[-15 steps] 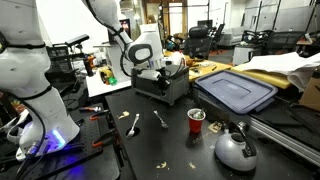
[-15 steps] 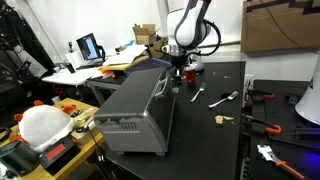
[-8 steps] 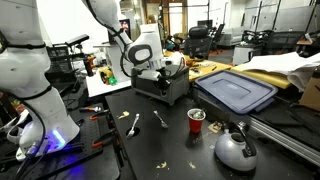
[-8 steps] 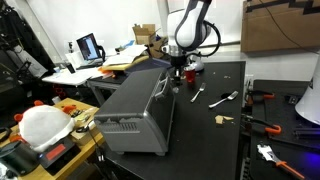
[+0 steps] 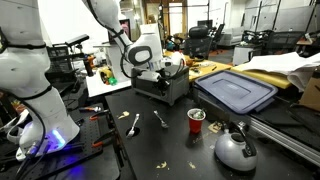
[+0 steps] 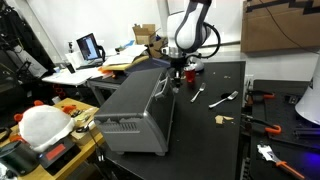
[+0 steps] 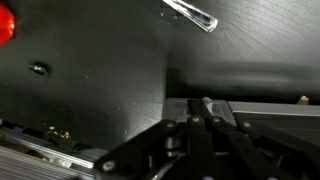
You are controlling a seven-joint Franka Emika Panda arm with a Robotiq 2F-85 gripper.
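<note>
In an exterior view we see a spoon point(image 5: 134, 124) on the desk point(image 5: 170, 155), in front of the oven point(image 5: 168, 88) toward its left. A fork point(image 5: 160, 119) lies just in front of the oven. The gripper point(image 6: 178, 76) hangs at the upper edge of the oven, clenched. We see nothing between its fingers point(image 7: 205, 112), and we cannot tell if they touch the oven. We judge that the oven door is closed, so the work there looks hardly begun. A red cup point(image 5: 197, 120) stands in front of the oven toward its right.

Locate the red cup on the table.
In an exterior view the red cup stands on the black table, between the fork and the silver kettle, in front of the blue lid.
</note>
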